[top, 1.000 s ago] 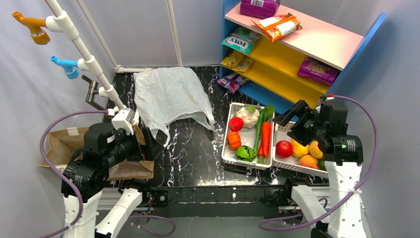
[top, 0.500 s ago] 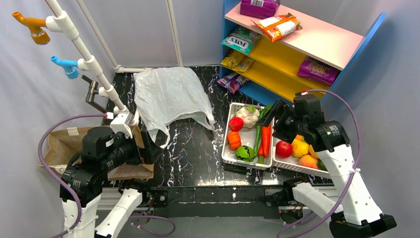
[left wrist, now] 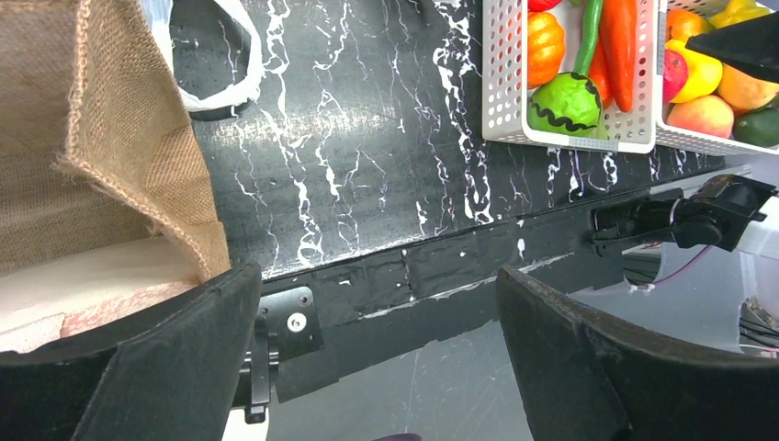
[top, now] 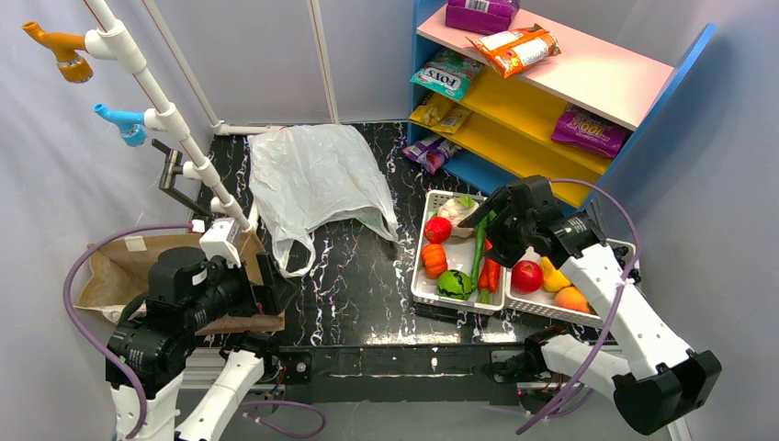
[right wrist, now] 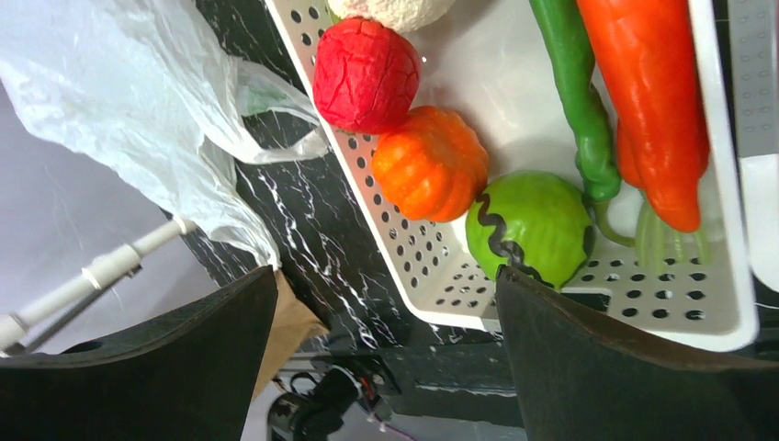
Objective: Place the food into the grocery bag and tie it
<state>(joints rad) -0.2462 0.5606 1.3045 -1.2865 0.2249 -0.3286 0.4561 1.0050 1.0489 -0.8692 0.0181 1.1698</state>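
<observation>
The grocery bag [top: 317,184] lies flat and crumpled at the back middle of the black table, one loop handle [left wrist: 216,87] toward the front; it also shows in the right wrist view [right wrist: 119,83]. The food sits in two white baskets. The left basket [top: 423,289] holds a red tomato [right wrist: 366,75], an orange pumpkin [right wrist: 430,163], a green vegetable [right wrist: 531,225], a carrot [right wrist: 648,92] and a cauliflower [top: 457,213]. A red apple [top: 526,276] lies in the right basket. My right gripper [top: 479,219] hovers open and empty over the left basket. My left gripper [top: 268,287] is open and empty at the front left.
A brown bag [top: 115,266] lies at the left, beside my left gripper. A coloured shelf [top: 551,83] with snack packets stands at the back right. A white pipe rack [top: 156,92] with hooks slants along the left. The right basket [top: 551,312] also holds yellow and orange fruit.
My right arm has swung left, from over the right basket to over the left one. My left arm has drawn slightly back toward the table's near edge.
</observation>
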